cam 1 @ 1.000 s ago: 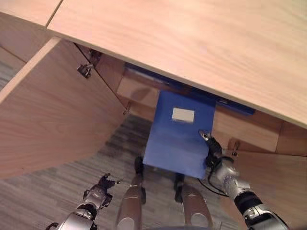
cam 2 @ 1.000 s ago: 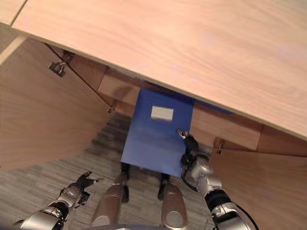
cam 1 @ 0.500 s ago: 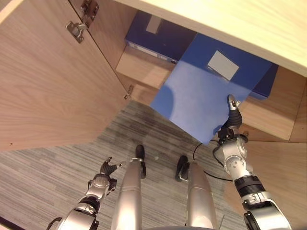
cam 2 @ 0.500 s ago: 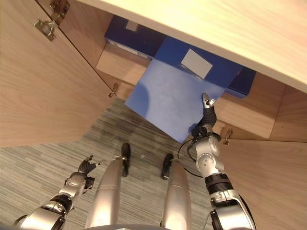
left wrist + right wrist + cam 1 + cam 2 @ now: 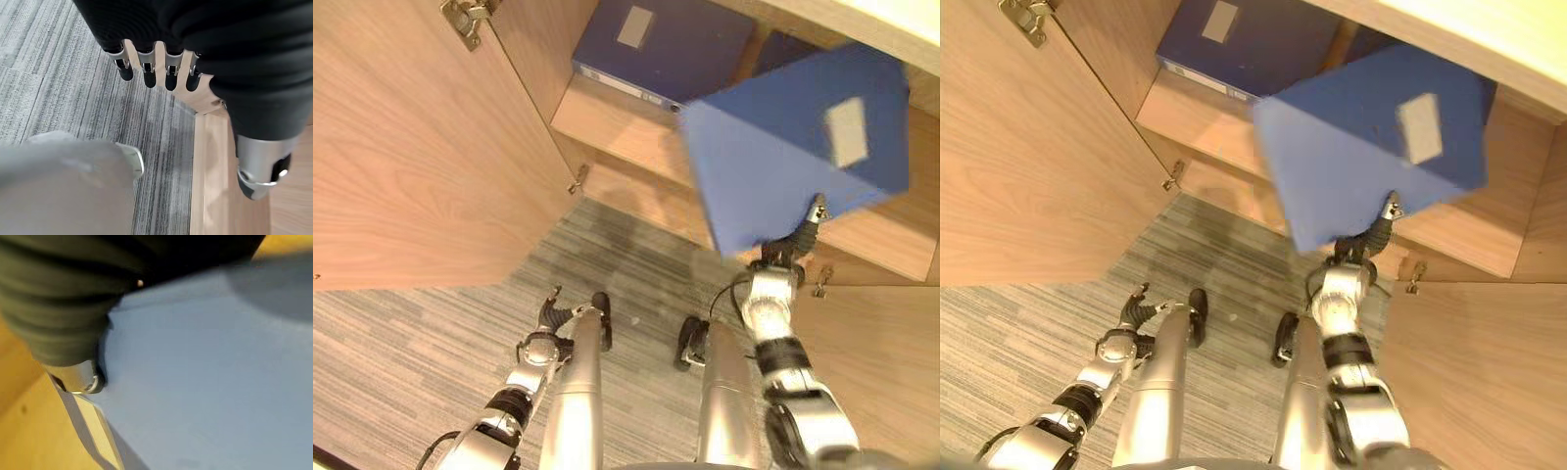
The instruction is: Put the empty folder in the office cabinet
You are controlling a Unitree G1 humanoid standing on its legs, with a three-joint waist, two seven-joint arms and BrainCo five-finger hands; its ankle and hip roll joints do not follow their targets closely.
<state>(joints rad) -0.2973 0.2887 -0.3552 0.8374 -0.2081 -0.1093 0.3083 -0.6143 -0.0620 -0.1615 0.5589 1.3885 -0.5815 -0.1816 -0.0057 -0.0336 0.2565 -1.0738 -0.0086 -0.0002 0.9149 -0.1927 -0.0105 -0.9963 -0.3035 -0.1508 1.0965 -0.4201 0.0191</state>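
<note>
Blue folder (image 5: 783, 147) is pinched at its lower edge by the right hand (image 5: 781, 262), raised before the open cabinet shelf (image 5: 617, 127) (another binder (image 5: 656, 44) already lies there). Insertion not yet done. Left hand (image 5: 156, 68) hangs low, fingers straight, empty

A dark blue binder (image 5: 656, 44) with a pale label (image 5: 634, 26) lies flat on a wooden shelf (image 5: 626, 137), its spine edge toward the shelf's front. To the left an open wooden door (image 5: 421, 147) stands swung outward, with a metal hinge (image 5: 465, 15) near its top and a second small hinge (image 5: 576, 179) lower down at the frame. Grey striped carpet (image 5: 440, 323) covers the floor. Low at the right, another wooden door (image 5: 886, 372) carries a small metal hinge (image 5: 819, 287).
</note>
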